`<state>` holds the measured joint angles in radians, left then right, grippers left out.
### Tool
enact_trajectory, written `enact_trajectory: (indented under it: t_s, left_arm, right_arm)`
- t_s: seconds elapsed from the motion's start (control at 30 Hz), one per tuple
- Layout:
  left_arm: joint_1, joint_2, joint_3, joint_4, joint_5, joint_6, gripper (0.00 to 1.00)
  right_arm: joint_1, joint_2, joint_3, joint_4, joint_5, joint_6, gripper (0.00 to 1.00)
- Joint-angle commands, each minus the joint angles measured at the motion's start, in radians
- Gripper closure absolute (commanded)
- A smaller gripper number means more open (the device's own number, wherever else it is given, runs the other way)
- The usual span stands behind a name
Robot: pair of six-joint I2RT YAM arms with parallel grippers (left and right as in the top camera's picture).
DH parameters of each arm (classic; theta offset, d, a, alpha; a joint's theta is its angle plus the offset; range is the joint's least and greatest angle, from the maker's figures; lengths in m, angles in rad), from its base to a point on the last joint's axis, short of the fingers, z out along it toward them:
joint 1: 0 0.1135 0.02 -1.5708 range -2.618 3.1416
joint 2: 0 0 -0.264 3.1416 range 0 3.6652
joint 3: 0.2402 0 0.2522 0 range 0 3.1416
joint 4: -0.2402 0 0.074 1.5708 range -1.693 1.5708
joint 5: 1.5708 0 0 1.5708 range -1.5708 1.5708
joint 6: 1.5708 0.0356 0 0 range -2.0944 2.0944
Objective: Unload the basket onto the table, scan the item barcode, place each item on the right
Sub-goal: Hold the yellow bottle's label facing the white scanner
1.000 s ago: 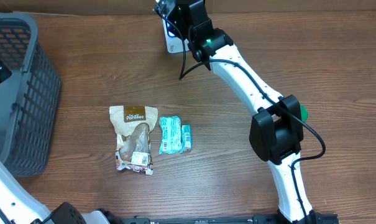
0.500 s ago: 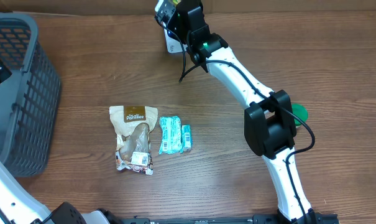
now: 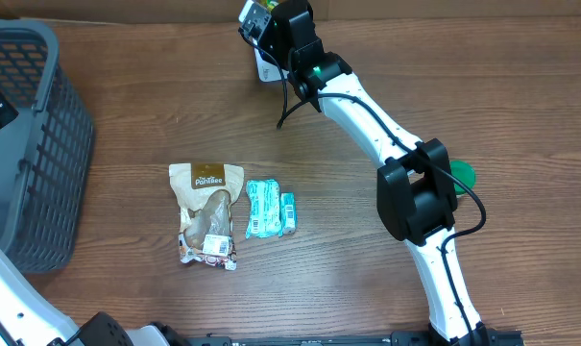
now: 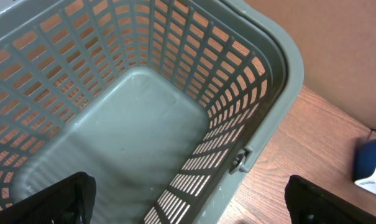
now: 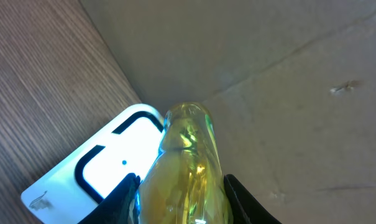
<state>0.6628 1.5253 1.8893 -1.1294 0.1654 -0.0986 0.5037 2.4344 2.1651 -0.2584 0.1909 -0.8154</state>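
Up at the bench's far edge, the right pincer [image 5: 183, 196] is clenched on a yellow translucent item [image 5: 186, 146], just over the white scanner [image 5: 104, 168] resting on the wooden bench [image 5: 26, 74]. A cardboard wall [image 5: 287, 74] stands behind. The left pincer [image 4: 188, 199] gapes above the grey basket [image 4: 262, 56].

The wooden table [image 3: 156, 106] carries a grey basket [image 3: 40, 144], a brown pouch [image 3: 206, 207], two teal packets [image 3: 262, 209] and a white scanner [image 5: 107, 165].
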Motion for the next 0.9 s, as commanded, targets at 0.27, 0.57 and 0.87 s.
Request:
enact_trajectory:
  t_s: [0.27, 0.57, 0.87]
  left_arm:
    - [-0.002, 0.004, -0.006, 0.003, 0.011, -0.006, 0.0]
    - [-0.002, 0.004, -0.006, 0.003, 0.011, -0.006, 0.0]
    - [-0.002, 0.004, -0.006, 0.003, 0.011, -0.006, 0.0]
  right_arm:
    - [-0.001, 0.014, 0.013, -0.031, 0.011, 0.003, 0.96]
    - [-0.001, 0.006, 0.018, 0.02, 0.049, 0.126, 0.96]
    - [0.001, -0.181, 0.032, -0.01, 0.064, 0.415, 0.96]
